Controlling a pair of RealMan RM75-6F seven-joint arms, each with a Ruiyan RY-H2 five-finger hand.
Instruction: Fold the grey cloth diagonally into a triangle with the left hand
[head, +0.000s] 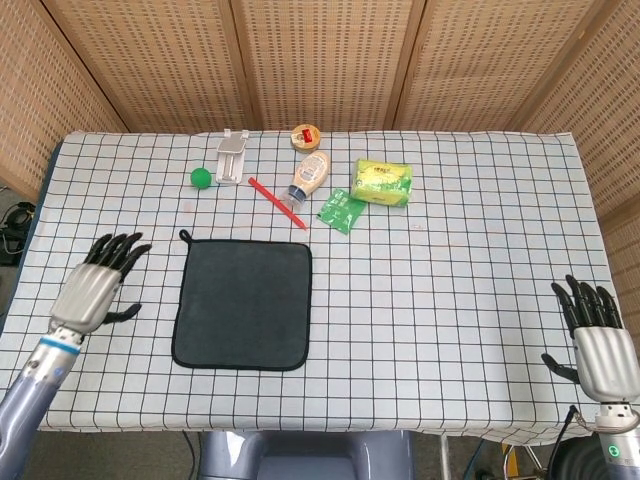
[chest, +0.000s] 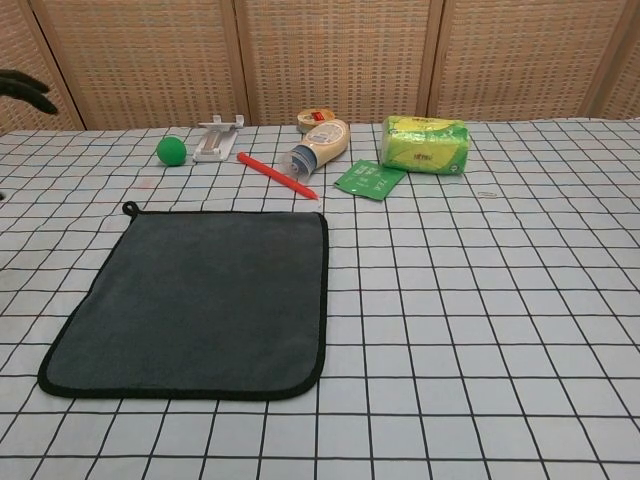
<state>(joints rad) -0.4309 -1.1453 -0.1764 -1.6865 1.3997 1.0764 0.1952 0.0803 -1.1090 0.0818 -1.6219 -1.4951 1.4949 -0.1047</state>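
The grey cloth (head: 243, 303) (chest: 195, 298) lies flat and unfolded on the checked tablecloth, square, with a black hem and a small loop at its far left corner. My left hand (head: 97, 284) hovers open over the table just left of the cloth, fingers spread, holding nothing. Only its dark fingertips (chest: 28, 88) show at the chest view's upper left edge. My right hand (head: 597, 342) is open near the table's front right corner, far from the cloth.
Behind the cloth lie a green ball (head: 201, 178), a white stand (head: 231, 157), a red pen (head: 276, 202), a sauce bottle (head: 308, 178), a round tin (head: 306, 137), a green sachet (head: 339, 210) and a yellow-green packet (head: 382, 182). Wooden screens stand behind the table.
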